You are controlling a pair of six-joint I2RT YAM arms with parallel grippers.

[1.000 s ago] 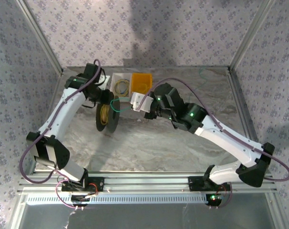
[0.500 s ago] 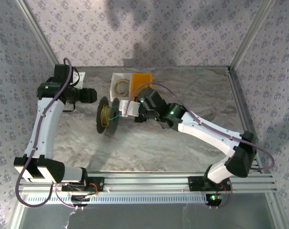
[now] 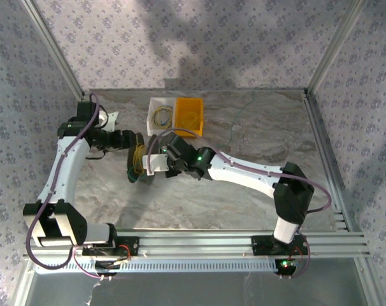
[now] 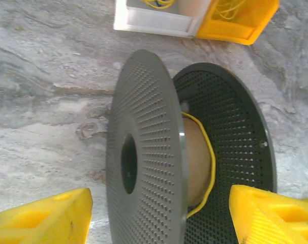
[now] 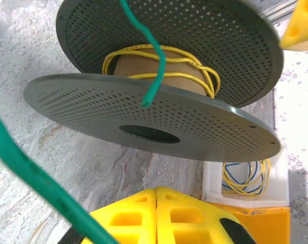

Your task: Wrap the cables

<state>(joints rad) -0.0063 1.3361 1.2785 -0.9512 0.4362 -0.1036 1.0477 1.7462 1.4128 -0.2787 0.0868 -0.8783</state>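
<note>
Straddling the dark spool (image 4: 144,152), the left gripper (image 4: 159,203) has its fingers (image 4: 42,218) wide apart, seemingly to steady it; the yellow cable (image 5: 210,81) lies wound round its core, and the green cable (image 5: 156,66) hangs over the flange by the right gripper (image 5: 156,198), fingers pressed together

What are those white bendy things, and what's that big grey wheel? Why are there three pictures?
The white things are two robot arms, each ending in a two-finger gripper. One picture looks down from above. The other two come from small cameras on the wrists. On the table stands a grey spool with a yellow cable wound round its middle. Behind it are a white tray and an orange tray with more cable loops. The left gripper is open, one finger each side of the spool. The right gripper is shut. A green cable runs past it, but I can't tell whether it's pinched.
</note>
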